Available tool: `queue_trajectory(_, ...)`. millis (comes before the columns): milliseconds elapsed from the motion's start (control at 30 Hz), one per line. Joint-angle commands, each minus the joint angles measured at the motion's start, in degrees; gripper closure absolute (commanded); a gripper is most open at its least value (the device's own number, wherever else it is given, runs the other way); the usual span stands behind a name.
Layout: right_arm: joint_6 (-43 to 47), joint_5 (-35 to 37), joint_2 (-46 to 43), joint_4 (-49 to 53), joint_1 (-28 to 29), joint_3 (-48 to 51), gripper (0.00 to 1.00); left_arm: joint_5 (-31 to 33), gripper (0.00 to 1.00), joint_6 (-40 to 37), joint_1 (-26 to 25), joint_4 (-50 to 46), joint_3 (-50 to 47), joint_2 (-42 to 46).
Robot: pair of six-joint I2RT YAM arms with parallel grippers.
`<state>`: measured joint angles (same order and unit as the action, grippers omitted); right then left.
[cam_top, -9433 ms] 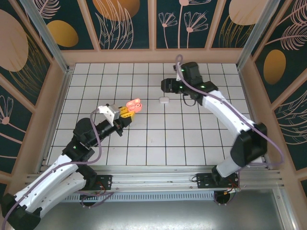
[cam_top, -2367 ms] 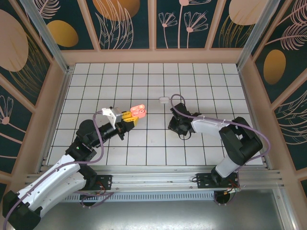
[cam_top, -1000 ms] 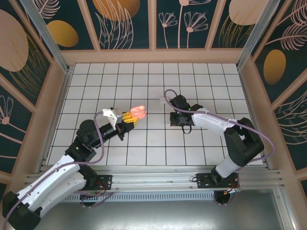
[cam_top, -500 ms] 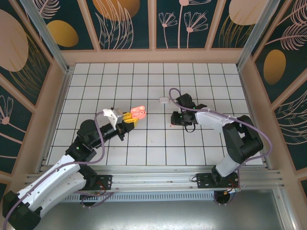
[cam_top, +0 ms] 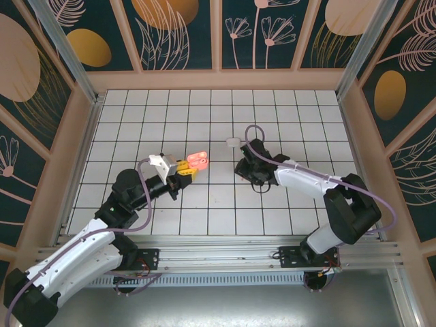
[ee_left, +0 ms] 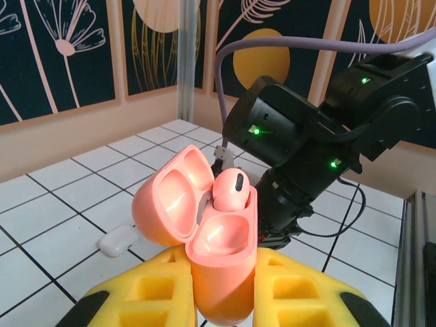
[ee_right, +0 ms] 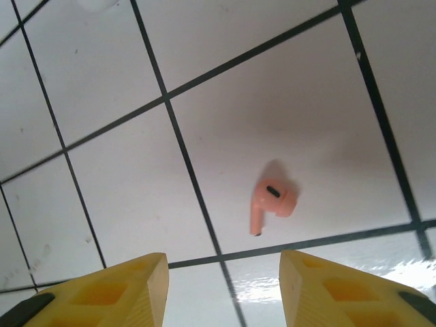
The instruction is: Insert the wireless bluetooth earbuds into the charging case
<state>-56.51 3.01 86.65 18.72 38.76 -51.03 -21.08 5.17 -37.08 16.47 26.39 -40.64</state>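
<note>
Nearest the bases, the left gripper [ee_left: 219,300] is staying clenched on the lower shell of the salmon-pink charging case [ee_left: 218,238], holding it upright with the lid swung open, much as it has been over the last few seconds. One pink earbud [ee_left: 230,191] is already sitting in its well, stem down, while the neighbouring well is showing bare. Just beyond, the right gripper [ee_right: 225,286] is the part that is changing: earlier its jaws were wider apart, and now they are narrowing, still part open and gripping nothing, as the arm is shifting a little toward the case side. That is reading as a set-up to pick up the second pink bud, so the task is looking about half done for this case. That loose earbud [ee_right: 270,201] is lying on its side on the white tiled floor [ee_right: 102,136], ahead of the yellow fingers [ee_right: 116,289], touching neither; it is tiny, glossy and rounded with a short stem and a dark oval vent, likely slippery to pinch. Farther back, a white rounded piece [cam_top: 234,142] is resting on the tiles, too small to identify
</note>
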Motion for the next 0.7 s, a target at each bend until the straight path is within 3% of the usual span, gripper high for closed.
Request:
queue_trajectory(0,-9.7,5.1,0.8,0.0,1.0,0.6,0.53,-2.1,0.83,-1.6,0.2,2.7,0.0,-0.5)
queue_trajectory(667,-10.7,2.0,8.4,-1.5,-2.4,-1.0,0.61,-4.1,0.83,-2.0,0.2,4.3,-1.6,0.4)
